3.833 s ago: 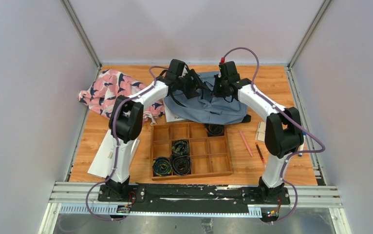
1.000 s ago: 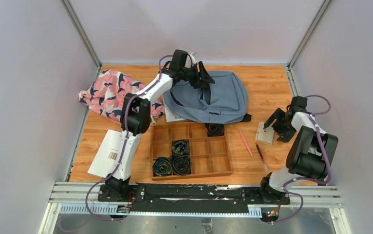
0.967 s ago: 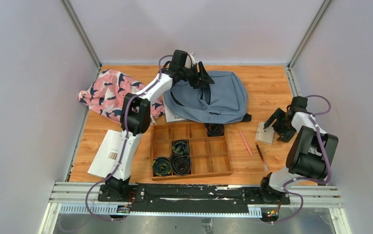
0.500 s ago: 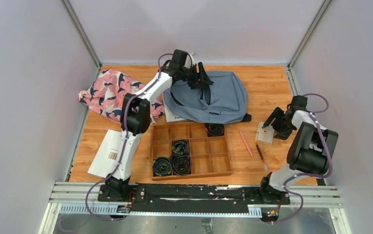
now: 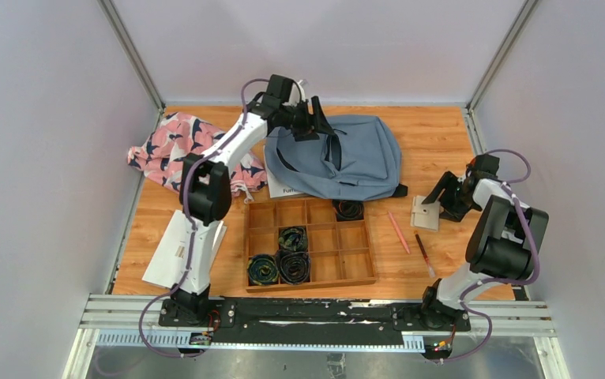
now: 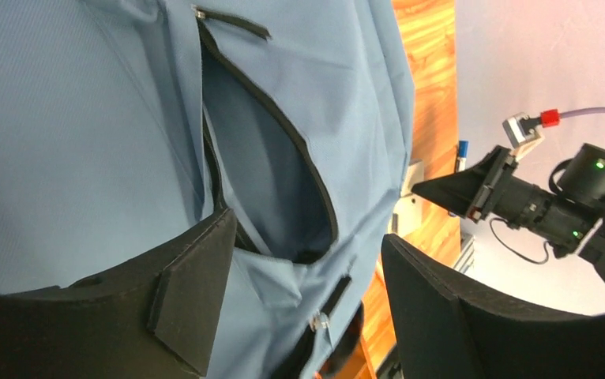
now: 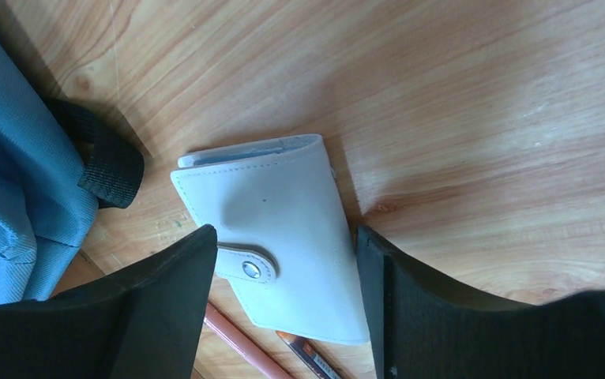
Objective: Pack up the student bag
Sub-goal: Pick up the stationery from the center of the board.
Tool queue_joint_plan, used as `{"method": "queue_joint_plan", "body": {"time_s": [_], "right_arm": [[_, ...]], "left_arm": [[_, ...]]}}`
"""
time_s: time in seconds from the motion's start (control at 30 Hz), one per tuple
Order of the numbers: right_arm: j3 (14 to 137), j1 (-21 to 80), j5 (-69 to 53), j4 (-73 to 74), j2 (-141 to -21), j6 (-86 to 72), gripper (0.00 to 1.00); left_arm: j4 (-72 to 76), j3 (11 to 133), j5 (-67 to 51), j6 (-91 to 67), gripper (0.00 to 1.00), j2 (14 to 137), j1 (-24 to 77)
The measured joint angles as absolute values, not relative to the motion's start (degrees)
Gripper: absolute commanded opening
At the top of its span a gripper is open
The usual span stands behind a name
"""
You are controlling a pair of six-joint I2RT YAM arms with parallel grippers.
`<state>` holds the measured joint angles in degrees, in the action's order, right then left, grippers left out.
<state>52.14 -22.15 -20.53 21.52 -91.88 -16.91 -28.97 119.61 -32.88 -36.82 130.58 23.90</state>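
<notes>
The slate-blue student bag (image 5: pixel 362 162) lies flat at the back of the table, its zipper gaping in a dark slit (image 6: pixel 283 189). My left gripper (image 5: pixel 313 126) hovers over the bag's top left corner. It is open (image 6: pixel 307 237), with only blue fabric behind the gap. My right gripper (image 5: pixel 441 197) is low at the table's right side, open (image 7: pixel 283 237). A white snap wallet (image 7: pixel 276 189) lies between its fingers, which stand close to the wallet's long sides. From above the wallet (image 5: pixel 424 212) sits just left of that gripper. A bag strap end (image 7: pixel 110 166) lies near the wallet.
A wooden tray (image 5: pixel 311 286) with coiled cables (image 5: pixel 291 253) stands at front centre. A pink pencil (image 5: pixel 398 231) and a darker one (image 5: pixel 422 249) lie right of it. A pink patterned cloth (image 5: pixel 177 150) is at left, white paper (image 5: pixel 173 253) in front of it.
The right jaws have narrowed around the wallet, which slid slightly left. The left gripper has drawn back toward the bag's top left corner and its jaws have widened.
</notes>
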Motion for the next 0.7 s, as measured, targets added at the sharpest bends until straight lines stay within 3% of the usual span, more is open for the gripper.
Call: {"method": "queue_joint_plan", "body": {"time_s": [0.13,0.27,0.33,0.43,0.7], "right_arm": [[51.42,-22.15,-19.73,21.21,-91.72,-16.69,0.46],[50.83,-22.17,-19.44,21.02,-91.74,-16.73,0.36],[50.83,-22.17,-19.38,20.97,-91.74,-16.78,0.26],[50.87,-22.24,-19.33,20.99,-91.77,-16.97,0.00],[51.68,-22.26,-18.87,22.59,-91.00,-17.98,0.00]], "left_arm": [[-26.46,108.71,-30.06,-37.30,0.72,119.77,24.25],[-24.71,103.31,-28.27,-37.71,0.72,111.28,26.37],[-23.29,101.65,-28.14,-37.93,0.72,108.03,27.49],[-21.52,97.71,-28.23,-38.15,0.71,102.78,28.77],[-19.94,90.78,-28.05,-36.69,0.71,95.85,29.39]]}}
